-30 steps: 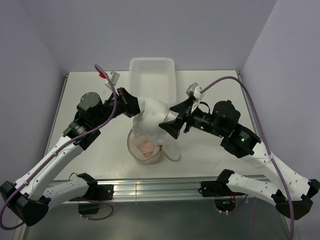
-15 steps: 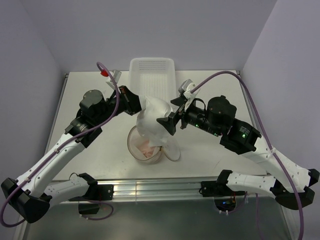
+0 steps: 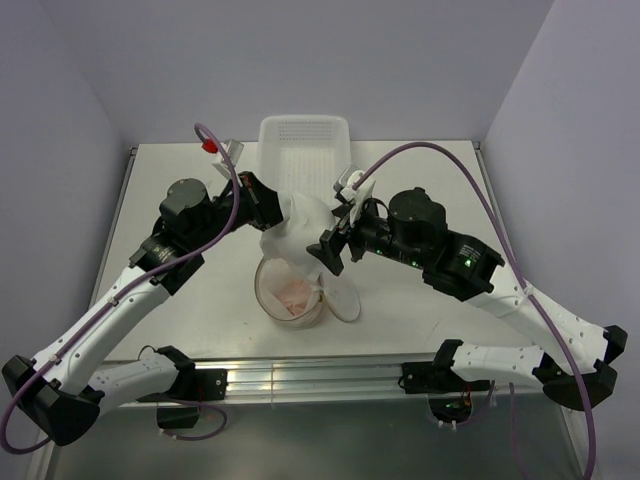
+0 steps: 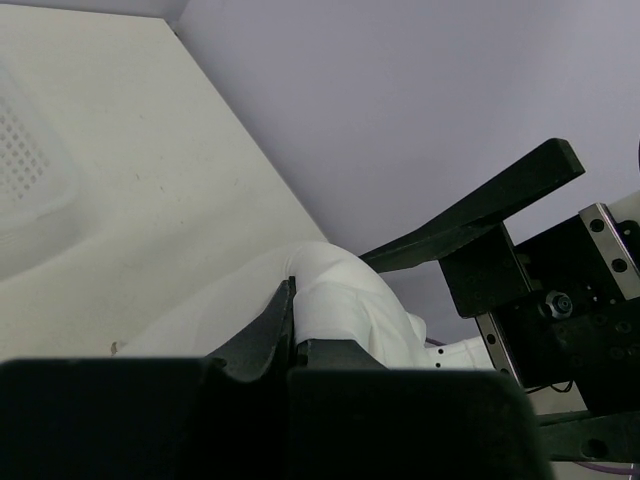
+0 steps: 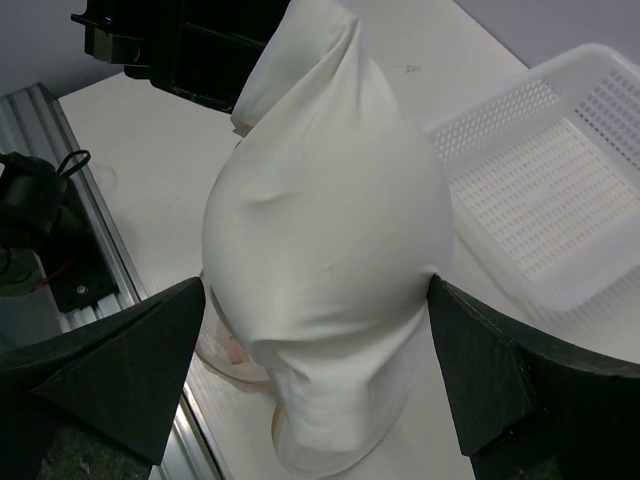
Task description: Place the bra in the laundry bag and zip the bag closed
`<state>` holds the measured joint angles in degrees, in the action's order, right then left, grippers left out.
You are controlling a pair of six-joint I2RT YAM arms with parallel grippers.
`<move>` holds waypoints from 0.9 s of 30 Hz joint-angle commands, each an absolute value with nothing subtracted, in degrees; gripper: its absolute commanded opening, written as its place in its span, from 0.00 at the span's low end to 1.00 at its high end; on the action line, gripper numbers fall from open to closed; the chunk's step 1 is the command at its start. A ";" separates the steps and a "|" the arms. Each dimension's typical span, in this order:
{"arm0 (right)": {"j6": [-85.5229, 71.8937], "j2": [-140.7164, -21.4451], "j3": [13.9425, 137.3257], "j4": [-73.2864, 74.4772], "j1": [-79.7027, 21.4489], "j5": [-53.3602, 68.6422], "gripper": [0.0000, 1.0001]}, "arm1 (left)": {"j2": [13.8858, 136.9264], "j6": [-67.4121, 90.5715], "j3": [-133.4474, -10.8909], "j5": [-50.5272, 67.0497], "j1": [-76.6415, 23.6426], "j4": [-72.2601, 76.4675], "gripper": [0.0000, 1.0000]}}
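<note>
- Lavender walls [image 3: 300,60] box in a white table [image 3: 400,325]; a white perforated basket [image 3: 305,150] sits at the far edge
- right gripper [image 3: 336,240] has shifted only slightly over the last second, jaws spread fully wide, now straddling the hanging bra [image 3: 295,230] on both sides, nothing gripped yet
- left gripper [image 4: 293,310] hasn't moved, still clamped tight on the bra's top fold, holding it up in the air
- bra hangs as a white bulge just above the laundry bag [image 3: 265,300], lower end at the rim, not yet inside
- bag open, flap lid [image 3: 342,298] lying out to its right, zip untouched
- judgement: right arm looks set to squeeze or guide the bra down; insertion stage, zipping still to come
</note>
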<state>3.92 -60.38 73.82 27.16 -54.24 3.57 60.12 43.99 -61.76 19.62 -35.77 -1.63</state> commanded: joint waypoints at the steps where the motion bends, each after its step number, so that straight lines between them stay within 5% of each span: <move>1: 5.18 -59.94 74.97 25.40 -54.41 3.87 1.00 | 58.28 43.50 -64.51 20.74 -36.04 0.35 0.00; 10: 5.45 -59.50 73.92 23.64 -53.00 8.17 0.89 | 56.87 43.16 -64.69 22.32 -35.95 -2.90 0.00; 13: 4.48 -59.41 73.92 23.99 -52.03 10.10 0.76 | 55.90 42.80 -64.69 22.24 -36.04 -3.51 0.00; 18: 2.38 -57.31 72.07 22.15 -49.05 15.90 0.31 | 55.63 42.54 -64.95 23.20 -36.03 -4.40 0.00; 23: 0.27 -55.81 71.19 20.66 -46.59 20.90 0.07 | 55.20 41.14 -64.69 23.55 -36.04 -5.01 0.00; 25: -1.65 -55.81 71.36 20.21 -45.27 21.88 0.04 | 54.85 40.09 -64.60 23.82 -36.03 -5.97 0.07; 27: -2.98 -55.72 71.54 20.30 -44.39 21.80 0.00 | 54.06 39.03 -64.16 22.86 -36.04 -6.94 0.30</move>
<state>-0.03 -57.23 71.20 23.81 -45.78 19.27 56.38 41.10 -62.08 22.55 -35.88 -6.76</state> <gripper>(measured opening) 0.108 0.238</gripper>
